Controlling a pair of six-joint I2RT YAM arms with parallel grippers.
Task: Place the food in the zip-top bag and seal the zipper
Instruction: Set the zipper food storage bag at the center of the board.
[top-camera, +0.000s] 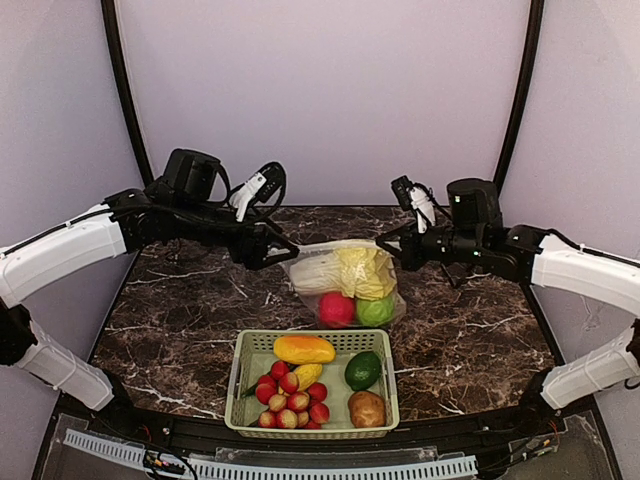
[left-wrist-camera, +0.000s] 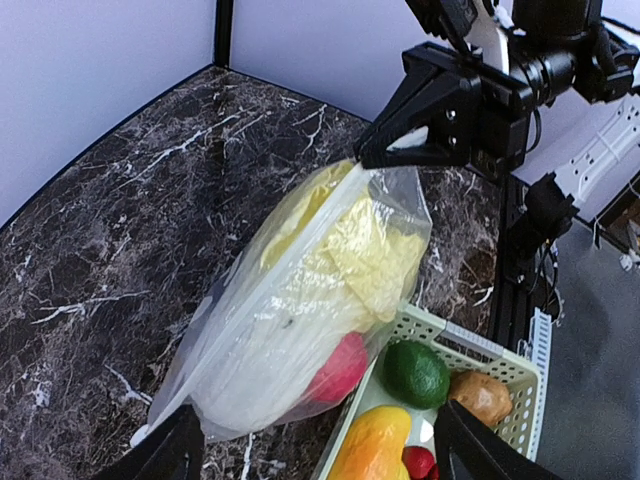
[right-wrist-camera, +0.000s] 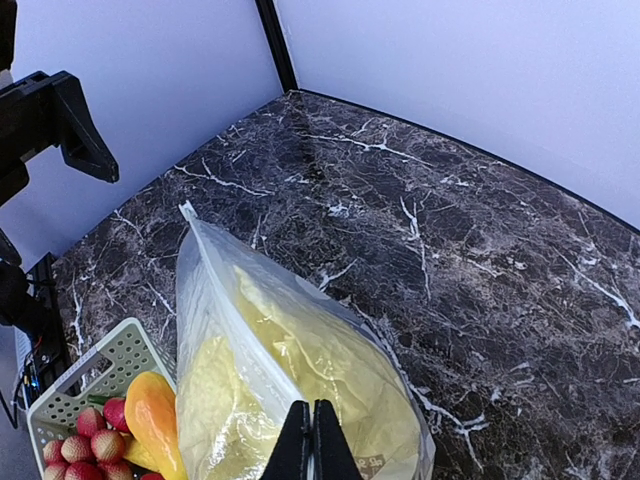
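Observation:
The clear zip-top bag (top-camera: 342, 283) lies on the marble table behind the basket. It holds the pale napa cabbage (top-camera: 350, 270), the magenta-pink fruit (top-camera: 336, 308) and the green apple (top-camera: 376, 310). My right gripper (right-wrist-camera: 312, 425) is shut on the zipper (right-wrist-camera: 235, 310) at the bag's right end and holds that corner up. My left gripper (left-wrist-camera: 318, 415) is open wide, just off the bag's left end (top-camera: 292, 262) and not touching it. The cabbage (left-wrist-camera: 300, 300) and pink fruit (left-wrist-camera: 342, 366) show through the plastic. The red bell pepper is out of view.
A pale green slotted basket (top-camera: 243, 360) stands in front of the bag, touching it. It holds an orange-yellow mango (top-camera: 303, 348), an avocado (top-camera: 362, 370), a potato (top-camera: 366, 408), several small red fruits (top-camera: 290, 398) and a yellow piece (top-camera: 308, 375). Walls enclose the table.

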